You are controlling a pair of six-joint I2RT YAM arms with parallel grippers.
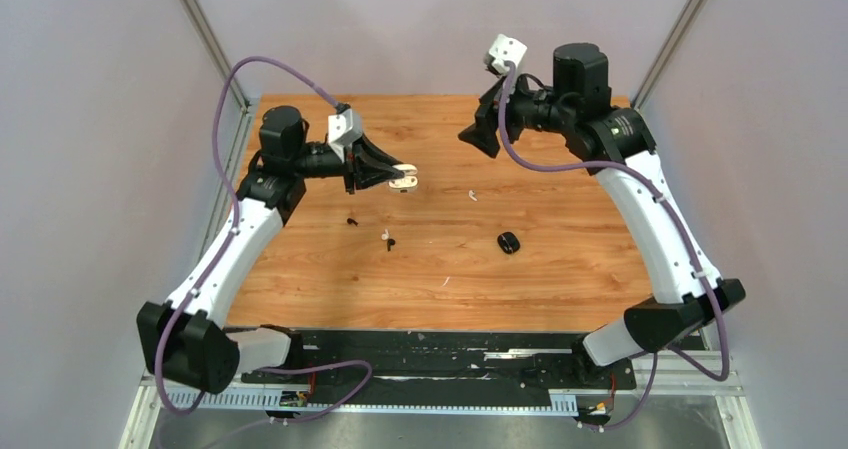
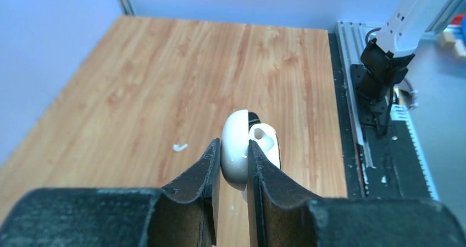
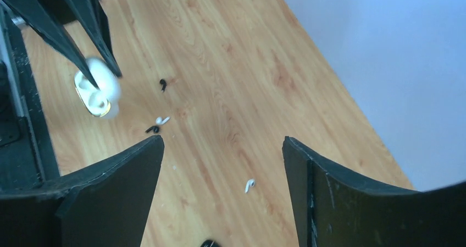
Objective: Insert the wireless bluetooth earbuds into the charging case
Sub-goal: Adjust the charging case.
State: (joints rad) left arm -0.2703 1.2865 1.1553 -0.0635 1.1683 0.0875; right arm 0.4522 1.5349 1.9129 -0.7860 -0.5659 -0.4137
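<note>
On your wooden tabletop [image 1: 560, 269], pinch the tiny white stemmed earbud [image 1: 472, 195] by its stem, since it is probably slippery. The left gripper [image 1: 403, 177] clamps the white plastic case [image 2: 236, 142], and the right gripper [image 1: 480, 134] gapes.

Pale lilac walls [image 1: 420, 29] close in a wood-grain table [image 1: 560, 269], grey metal posts [image 1: 205, 34] in the far corners, black plate [image 1: 440, 354] along its near edge.

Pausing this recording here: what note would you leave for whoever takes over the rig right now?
Left claw: shut on the open white charging case, held off the table.
Right claw: open, empty, raised.
On the table: lone white earbud, lone black earbud, second white earbud beside second black earbud, black case.
Done: white case picked up; no earbud visibly seated.
Left: all four earbuds to pick up and seat.
</note>
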